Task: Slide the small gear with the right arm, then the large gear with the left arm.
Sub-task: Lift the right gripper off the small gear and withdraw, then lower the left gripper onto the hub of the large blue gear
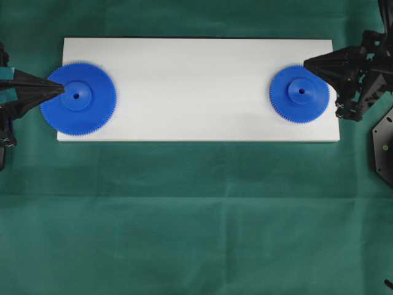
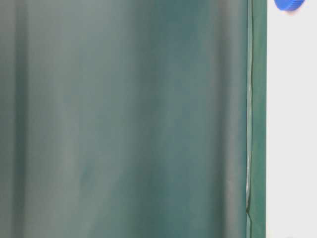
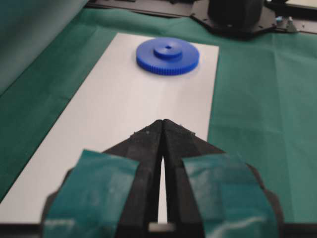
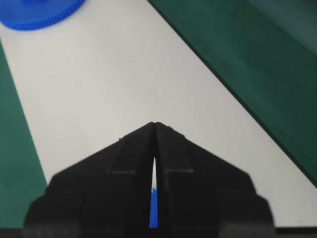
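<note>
Black left arm (image 1: 18, 92) teal-taped, right arm (image 1: 350, 70) all-black

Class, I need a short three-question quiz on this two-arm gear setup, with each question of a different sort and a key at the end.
1. True or false: the large gear overhangs the end of the white board.
2. Multiple choice: the right gripper has its fingers A) wide open, B) closed to a point, C) clamped around a hub.
3. Fill in: the left gripper, marked with teal tape, points its tip at the hub of the ____ gear, while the small gear lies at the board's other end.

Key: 1 true; 2 B; 3 large.
</note>
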`<action>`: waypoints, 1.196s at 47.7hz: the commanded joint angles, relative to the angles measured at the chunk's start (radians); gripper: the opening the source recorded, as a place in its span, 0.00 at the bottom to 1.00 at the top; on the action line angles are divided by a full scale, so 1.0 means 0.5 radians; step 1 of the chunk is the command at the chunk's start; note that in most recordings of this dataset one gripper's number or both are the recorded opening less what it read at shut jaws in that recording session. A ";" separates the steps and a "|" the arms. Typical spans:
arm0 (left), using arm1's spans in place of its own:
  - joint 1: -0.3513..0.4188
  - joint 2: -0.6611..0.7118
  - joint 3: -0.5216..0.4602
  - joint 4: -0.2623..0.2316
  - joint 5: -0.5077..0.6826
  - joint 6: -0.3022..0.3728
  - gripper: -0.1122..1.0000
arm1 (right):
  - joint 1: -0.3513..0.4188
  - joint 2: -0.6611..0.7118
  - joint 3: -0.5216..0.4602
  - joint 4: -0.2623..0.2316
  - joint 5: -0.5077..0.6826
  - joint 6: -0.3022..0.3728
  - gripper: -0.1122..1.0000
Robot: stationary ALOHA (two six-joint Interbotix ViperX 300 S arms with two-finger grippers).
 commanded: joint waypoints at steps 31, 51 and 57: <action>0.052 0.565 -0.362 0.000 0.914 0.006 0.10 | 0.018 0.006 -0.015 -0.006 -0.064 -0.003 0.55; 0.190 1.012 -0.491 0.012 1.166 0.018 0.10 | 0.058 0.012 -0.003 -0.006 -0.071 -0.003 0.55; 0.258 0.997 -0.485 0.012 1.230 0.018 0.10 | 0.061 0.012 0.000 -0.006 -0.074 -0.003 0.55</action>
